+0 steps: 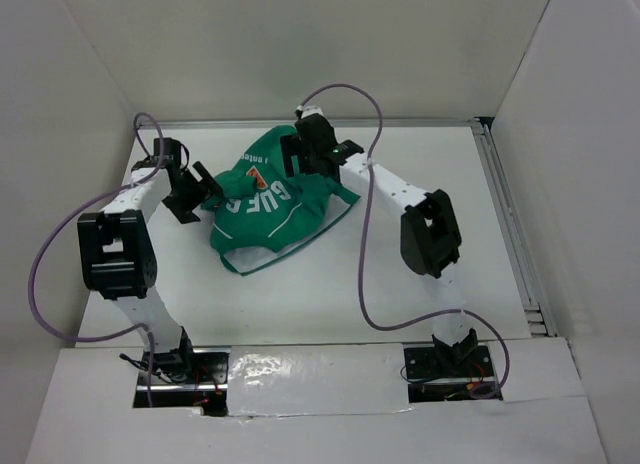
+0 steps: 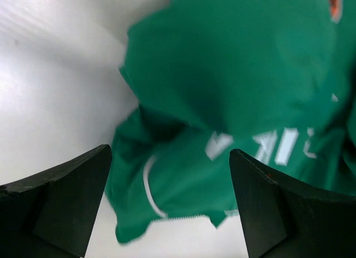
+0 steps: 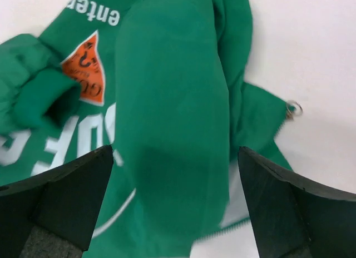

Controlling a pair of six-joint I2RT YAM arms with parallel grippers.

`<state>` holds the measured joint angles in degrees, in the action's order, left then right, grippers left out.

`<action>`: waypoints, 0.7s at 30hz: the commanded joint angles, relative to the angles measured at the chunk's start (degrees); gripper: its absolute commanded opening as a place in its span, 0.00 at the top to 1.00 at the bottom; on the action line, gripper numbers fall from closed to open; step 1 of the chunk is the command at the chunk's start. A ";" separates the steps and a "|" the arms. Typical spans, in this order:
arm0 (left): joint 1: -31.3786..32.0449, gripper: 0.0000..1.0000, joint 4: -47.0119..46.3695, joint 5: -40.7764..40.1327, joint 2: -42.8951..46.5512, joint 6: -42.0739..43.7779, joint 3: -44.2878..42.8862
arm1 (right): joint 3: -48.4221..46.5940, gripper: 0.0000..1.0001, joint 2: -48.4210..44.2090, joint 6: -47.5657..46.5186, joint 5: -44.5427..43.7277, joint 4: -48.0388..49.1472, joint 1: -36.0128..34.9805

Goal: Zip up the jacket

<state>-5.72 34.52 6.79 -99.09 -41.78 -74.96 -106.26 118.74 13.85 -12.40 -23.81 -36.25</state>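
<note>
- White table [image 1: 330, 294], white walls [image 1: 300, 44] around.
- Green jacket [image 1: 275, 209] crumpled, white-and-orange lettering facing up.
- Left gripper [image 2: 169, 158] and right gripper [image 3: 175, 152] spread wide above the jacket, gripping nothing.

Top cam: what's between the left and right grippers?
Just the crumpled jacket, lettering up, between left gripper and right gripper, in the top external view.

Bare table [image 1: 300, 304] open on the near side of the crumpled jacket [image 1: 275, 209], side walls [image 1: 60, 104] hemming both flanks
</note>
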 commanded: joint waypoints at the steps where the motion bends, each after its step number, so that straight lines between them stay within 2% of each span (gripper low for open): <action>1: -2.01 0.01 -1.65 2.09 -5.66 2.31 -3.87 | -9.13 0.00 7.19 -3.74 -0.97 -7.29 -0.22; 3: -2.11 0.01 -2.44 3.84 -9.95 2.93 -5.36 | -13.18 0.00 9.92 -3.56 0.70 -9.58 0.13; 5: -2.11 0.10 -2.88 5.60 -12.61 3.63 -8.00 | -13.63 0.08 11.86 -3.12 2.73 -9.41 0.65; 6: -2.28 0.59 -4.19 7.69 -14.62 3.90 -8.71 | -13.10 0.23 12.04 -2.69 3.34 -9.06 1.09; 7: -2.20 0.98 -4.98 8.93 -15.51 4.33 -9.84 | -12.66 0.40 11.96 -2.25 3.61 -8.71 1.35; 9: -2.28 1.00 -8.05 13.13 -16.66 5.39 -11.08 | -10.56 1.00 10.30 -1.29 4.05 -7.39 2.32; 11: -2.11 1.00 -9.03 15.44 -15.01 6.36 -11.44 | -7.58 1.00 8.01 -0.93 4.49 -5.29 2.94; 13: -1.76 1.00 -12.26 17.21 -11.32 6.80 -8.81 | -4.24 1.00 1.43 0.04 3.09 -2.92 2.94; 14: -1.32 1.00 -13.42 17.21 -6.34 6.89 -7.24 | 0.39 1.00 -1.64 0.21 1.61 0.31 2.94; 16: 0.17 1.00 -16.22 15.81 -0.61 7.41 -2.75 | 5.51 1.00 -12.09 1.36 0.28 3.93 2.76; 17: 1.31 1.00 -16.59 14.50 5.42 7.41 0.13 | 9.80 1.00 -19.00 2.75 -1.29 5.78 2.59; 19: 2.37 1.00 -17.38 14.05 11.43 7.50 2.87 | 12.73 1.00 -25.63 3.73 -2.27 6.32 2.15; 20: 2.98 1.00 -17.99 13.70 17.99 7.33 4.28 | 15.61 1.00 -29.14 3.91 -2.62 5.97 1.80; 21: 3.51 1.00 -18.35 13.34 21.10 7.15 6.90 | 17.03 1.00 -35.53 3.99 -3.58 6.06 1.36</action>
<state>-3.86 21.39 19.57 -90.02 -35.92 -70.50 -91.22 99.07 15.84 -12.25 -25.32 -33.52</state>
